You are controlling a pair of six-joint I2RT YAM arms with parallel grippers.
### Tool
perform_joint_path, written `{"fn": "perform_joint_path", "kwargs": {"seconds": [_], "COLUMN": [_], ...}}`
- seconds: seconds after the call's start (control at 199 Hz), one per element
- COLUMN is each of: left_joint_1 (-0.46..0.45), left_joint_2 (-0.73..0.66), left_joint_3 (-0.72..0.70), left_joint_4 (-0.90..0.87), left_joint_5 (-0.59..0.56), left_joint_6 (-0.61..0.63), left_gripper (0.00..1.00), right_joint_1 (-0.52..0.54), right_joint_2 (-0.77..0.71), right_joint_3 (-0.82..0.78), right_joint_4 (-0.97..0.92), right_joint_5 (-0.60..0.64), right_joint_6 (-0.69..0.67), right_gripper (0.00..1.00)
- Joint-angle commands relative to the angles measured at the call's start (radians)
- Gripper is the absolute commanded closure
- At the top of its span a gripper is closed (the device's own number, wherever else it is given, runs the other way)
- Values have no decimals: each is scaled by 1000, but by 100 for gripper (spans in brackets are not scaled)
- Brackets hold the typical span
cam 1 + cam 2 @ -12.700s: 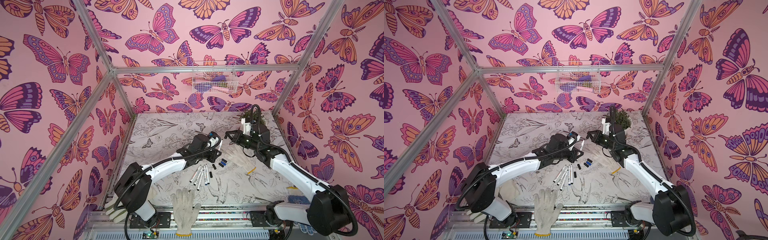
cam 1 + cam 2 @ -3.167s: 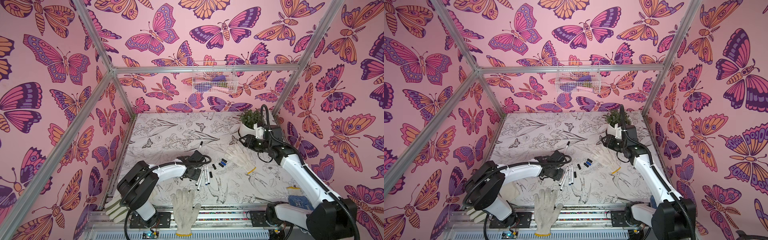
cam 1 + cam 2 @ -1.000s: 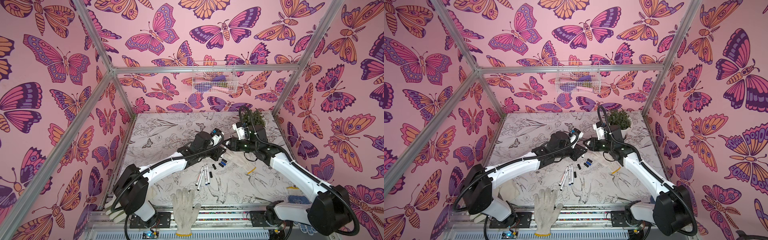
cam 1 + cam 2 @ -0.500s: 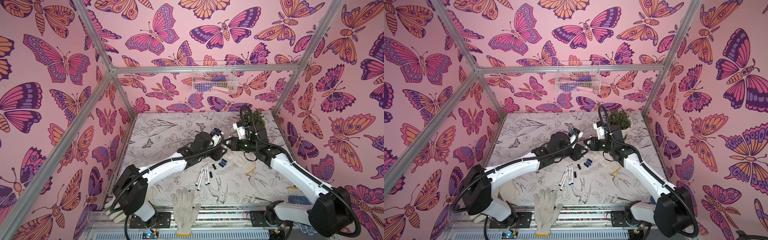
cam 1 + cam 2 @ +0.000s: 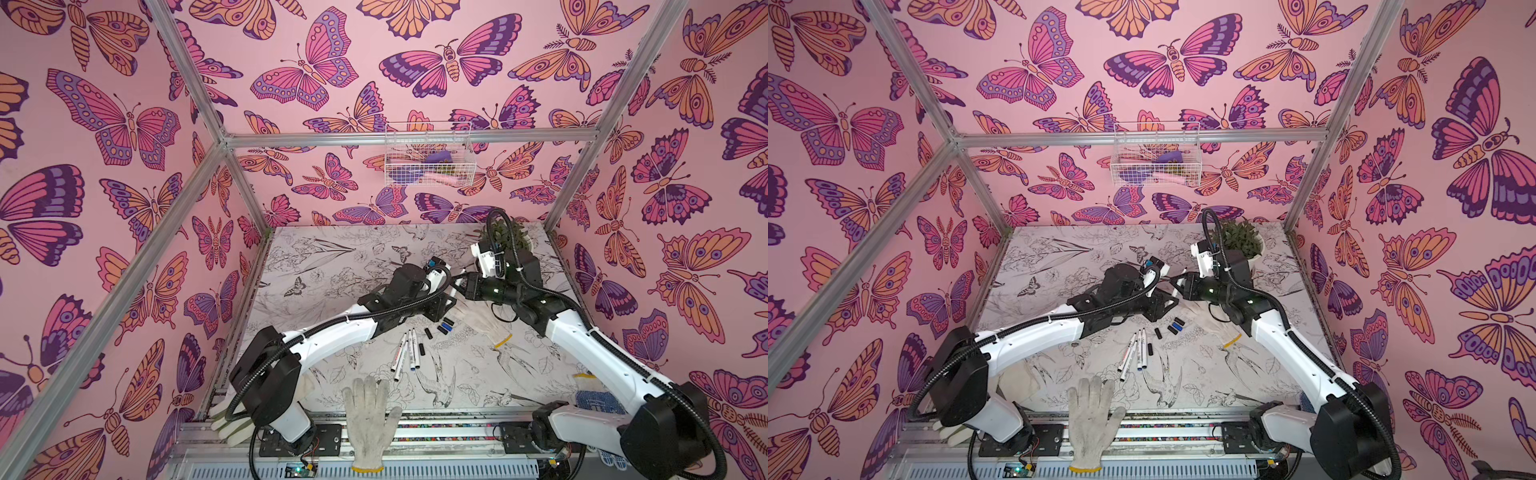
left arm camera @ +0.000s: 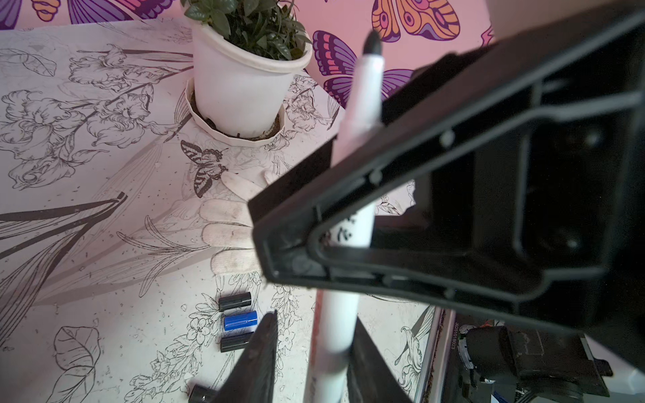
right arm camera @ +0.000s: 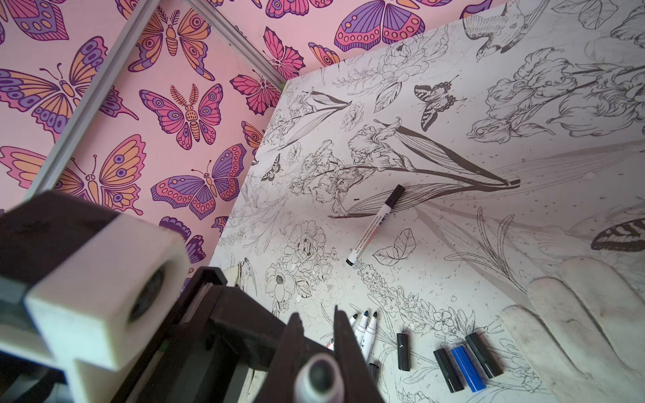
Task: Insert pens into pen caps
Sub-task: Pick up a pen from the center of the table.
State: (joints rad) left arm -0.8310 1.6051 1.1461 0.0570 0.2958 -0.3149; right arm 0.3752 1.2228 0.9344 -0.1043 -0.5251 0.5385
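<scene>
**One pen aloft between both hands, caps waiting on the counter**

I have one pen in the air, toward 1 o'clock of the middle of the counter. My right hand is clamped across its barrel, and the bare nib points off toward the plant pot. My left hand stands part open round the lower barrel. I can see counter between one finger and the pen, so I judge that hand carries nothing.

Three more pens lie side by side just toward 6 o'clock of the middle, with their nibs bare. The loose caps, black apart from one blue cap, lie at about 2 o'clock of them. A capped pen lies at about 12 o'clock of them.

I expect the pens to be light and stiff, with smooth round barrels that can swivel or slide in flat jaws. I would grip one mid-barrel on the printed label, clear of the soft nib. The caps look short, hollow and ready to roll. I would pinch one across its wall near the closed end, leaving the mouth free. Seating a cap probably needs a straight push, so both grips must resist sliding.
</scene>
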Motion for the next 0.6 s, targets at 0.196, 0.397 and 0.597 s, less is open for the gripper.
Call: {"fn": "perform_joint_path", "kwargs": {"seconds": [0.196,0.397,0.597], "left_joint_1": [-2,-2,2], "left_joint_2": [41,43,10], "left_joint_3": [35,41,9], "left_joint_4": [7,21,30], "left_joint_5": [3,3,-52], "left_joint_6": [16,15,1], "left_gripper": [64,87,100], "right_joint_1": [-3,-4,-7], "right_joint_2": [-6,-5,-22], "right_joint_3": [-1,-6,0], "right_joint_4": [38,32,-16], "right_joint_5": [-37,-26,20], "right_joint_6": [13,10,-19], "right_gripper": [100,100,88]}}
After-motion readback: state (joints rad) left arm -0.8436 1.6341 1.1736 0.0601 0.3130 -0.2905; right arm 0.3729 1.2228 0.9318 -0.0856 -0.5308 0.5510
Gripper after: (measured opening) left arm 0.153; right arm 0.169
